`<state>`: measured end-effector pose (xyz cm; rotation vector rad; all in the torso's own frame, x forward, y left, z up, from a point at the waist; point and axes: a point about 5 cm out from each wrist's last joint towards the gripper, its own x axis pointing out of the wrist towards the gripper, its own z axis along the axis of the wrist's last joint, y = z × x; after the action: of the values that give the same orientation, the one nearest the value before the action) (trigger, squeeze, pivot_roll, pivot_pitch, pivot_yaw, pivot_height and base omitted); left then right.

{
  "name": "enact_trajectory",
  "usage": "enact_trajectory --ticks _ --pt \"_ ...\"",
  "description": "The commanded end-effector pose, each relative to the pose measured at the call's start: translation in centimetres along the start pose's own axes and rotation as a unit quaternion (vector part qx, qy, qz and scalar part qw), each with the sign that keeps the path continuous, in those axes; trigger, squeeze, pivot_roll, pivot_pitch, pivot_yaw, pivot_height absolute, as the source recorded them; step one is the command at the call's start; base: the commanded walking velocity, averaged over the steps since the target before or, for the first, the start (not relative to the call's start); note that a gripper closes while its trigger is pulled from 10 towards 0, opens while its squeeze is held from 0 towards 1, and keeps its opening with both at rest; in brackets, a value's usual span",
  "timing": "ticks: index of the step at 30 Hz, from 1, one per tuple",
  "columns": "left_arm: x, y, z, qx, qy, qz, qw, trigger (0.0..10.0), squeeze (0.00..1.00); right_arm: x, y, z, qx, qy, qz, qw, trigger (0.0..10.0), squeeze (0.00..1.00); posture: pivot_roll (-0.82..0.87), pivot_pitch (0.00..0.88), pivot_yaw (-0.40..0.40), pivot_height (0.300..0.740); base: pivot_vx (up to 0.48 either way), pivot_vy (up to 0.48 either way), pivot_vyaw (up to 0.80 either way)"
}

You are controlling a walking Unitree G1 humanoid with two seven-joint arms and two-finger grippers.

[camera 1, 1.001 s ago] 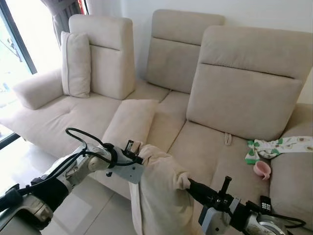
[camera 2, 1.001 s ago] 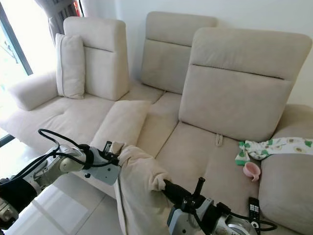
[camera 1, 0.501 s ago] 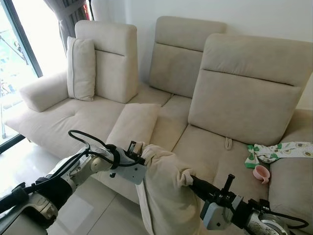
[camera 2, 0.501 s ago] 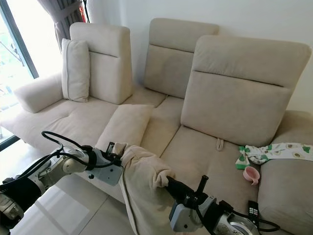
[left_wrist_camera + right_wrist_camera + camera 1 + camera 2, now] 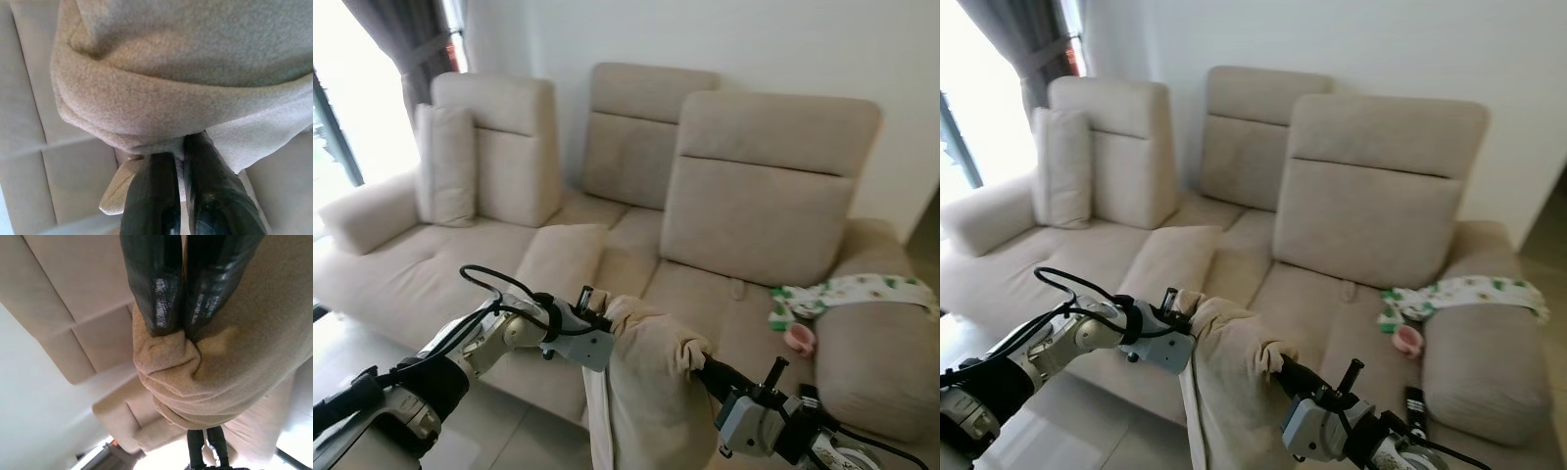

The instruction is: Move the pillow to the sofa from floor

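Note:
A beige pillow (image 5: 646,392) hangs in the air in front of the sofa (image 5: 636,245), held up between both arms. My left gripper (image 5: 603,315) is shut on its upper left corner, and the wrist view shows the black fingers (image 5: 151,196) pinching a fold of the fabric. On the pillow's right side my right gripper (image 5: 697,366) is shut on a bunched fold (image 5: 171,362). The pillow's lower part drops out of sight below the picture edge.
On the seats lie a flat beige cushion (image 5: 563,259), a patterned cloth (image 5: 847,291), a pink cup (image 5: 799,338) and a black remote (image 5: 1414,409). An upright cushion (image 5: 445,166) leans at the left. Window and curtain (image 5: 401,49) stand far left.
The camera has swung right and pulled back, so the whole sofa shows. Both grippers still hold the pillow, which has come up a little.

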<state>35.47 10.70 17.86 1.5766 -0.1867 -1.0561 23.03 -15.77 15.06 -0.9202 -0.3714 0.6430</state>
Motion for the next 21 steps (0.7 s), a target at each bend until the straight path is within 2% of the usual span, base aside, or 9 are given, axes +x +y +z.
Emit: enact_trajectory --ticks 1,9,16,17,19,21 --pt "0.2 1.2 1.3 0.01 -0.038 0.028 0.999 10.0 0.0 0.6 -0.4 0.9 0.004 -0.026 -0.018 0.999 10.0 0.0 0.09 0.016 0.043 0.74 0.0 0.0 -0.77" --pt "0.4 1.0 1.4 0.007 -0.042 0.027 0.999 10.0 0.0 0.7 -0.4 0.9 0.008 -0.024 -0.021 0.999 10.0 0.0 0.09 0.013 0.048 0.74 0.0 0.0 -0.78" --pt "0.8 0.6 1.7 -0.021 -0.048 0.04 0.998 10.0 0.0 0.8 -0.4 0.9 0.014 -0.019 -0.03 0.999 10.0 0.0 0.09 0.012 0.052 0.74 0.0 0.0 -0.8" --pt "1.0 0.4 1.9 -0.035 -0.051 0.048 0.997 10.0 0.0 0.8 -0.3 0.8 0.019 -0.018 -0.03 0.999 10.0 0.0 0.09 0.012 0.052 0.74 0.0 0.0 0.0" --pt "1.0 0.4 1.9 -0.035 -0.051 0.048 0.997 10.0 0.0 0.8 -0.3 0.8 0.019 -0.018 -0.03 0.999 10.0 0.0 0.09 0.012 0.052 0.74 0.0 0.0 0.0" --pt "1.2 0.3 2.1 -0.066 -0.058 0.069 0.994 10.0 0.0 0.8 -0.1 0.8 0.026 -0.019 -0.029 0.999 10.0 0.0 0.1 0.01 0.052 0.74 0.0 0.0 0.0"
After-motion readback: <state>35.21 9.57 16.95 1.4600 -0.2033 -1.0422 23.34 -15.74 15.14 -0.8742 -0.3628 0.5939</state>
